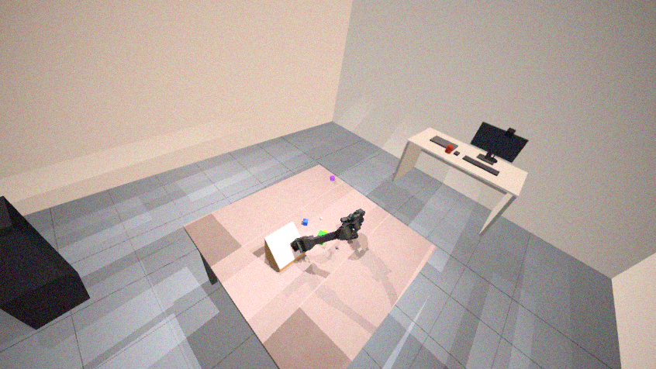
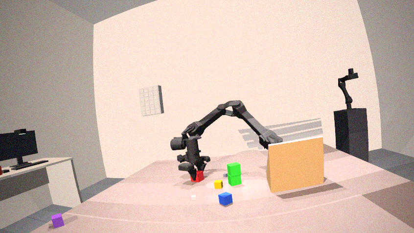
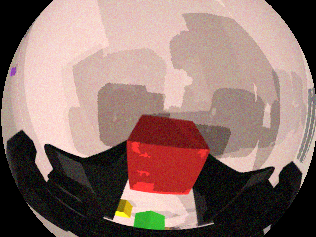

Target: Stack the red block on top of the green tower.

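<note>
A dark robot arm (image 2: 231, 111) arches over a pink table (image 2: 289, 208), its gripper (image 2: 195, 169) pointing straight down at the table surface. The fingers are closed against 2 opposite sides of the red block (image 2: 197, 175), which sits on the table. In the wrist view the red block (image 3: 166, 155) fills the space between the dark fingers. Just right of it stands the green tower (image 2: 234, 173), 2 cubes high and upright. A yellow cube (image 2: 218, 184) and a blue cube (image 2: 225, 198) lie nearer, a purple cube (image 2: 57, 220) far left. An orange board (image 2: 295, 163) stands at right.
</note>
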Available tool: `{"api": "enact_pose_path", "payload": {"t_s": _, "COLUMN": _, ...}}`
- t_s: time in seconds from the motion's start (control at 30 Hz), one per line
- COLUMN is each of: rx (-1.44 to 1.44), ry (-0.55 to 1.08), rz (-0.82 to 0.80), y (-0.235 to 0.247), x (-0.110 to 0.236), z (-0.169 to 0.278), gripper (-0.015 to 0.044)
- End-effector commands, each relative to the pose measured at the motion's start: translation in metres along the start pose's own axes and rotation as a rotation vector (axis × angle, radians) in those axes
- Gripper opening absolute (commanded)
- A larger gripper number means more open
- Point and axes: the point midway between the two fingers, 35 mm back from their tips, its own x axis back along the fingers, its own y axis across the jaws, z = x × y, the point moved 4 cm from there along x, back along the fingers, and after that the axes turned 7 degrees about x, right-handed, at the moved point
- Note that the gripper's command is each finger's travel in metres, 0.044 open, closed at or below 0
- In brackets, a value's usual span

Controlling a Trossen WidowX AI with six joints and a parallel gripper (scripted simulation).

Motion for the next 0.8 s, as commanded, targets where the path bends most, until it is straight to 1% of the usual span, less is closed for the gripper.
{"api": "enact_pose_path", "payload": {"t_s": 0.0, "rx": 0.005, "ry": -0.002, "rz": 0.002, "y": 0.000, "x": 0.000, "z": 0.000, "gripper": 0.0157}}
{"api": "enact_pose_path", "payload": {"t_s": 0.2, "rx": 0.005, "ry": -0.001, "rz": 0.001, "y": 0.000, "x": 0.019, "z": 0.000, "gripper": 0.0000}}
{"api": "enact_pose_path", "payload": {"t_s": 0.77, "rx": 0.006, "ry": 0.000, "rz": -0.002, "y": 0.001, "x": 0.102, "z": 0.000, "gripper": 0.0000}}
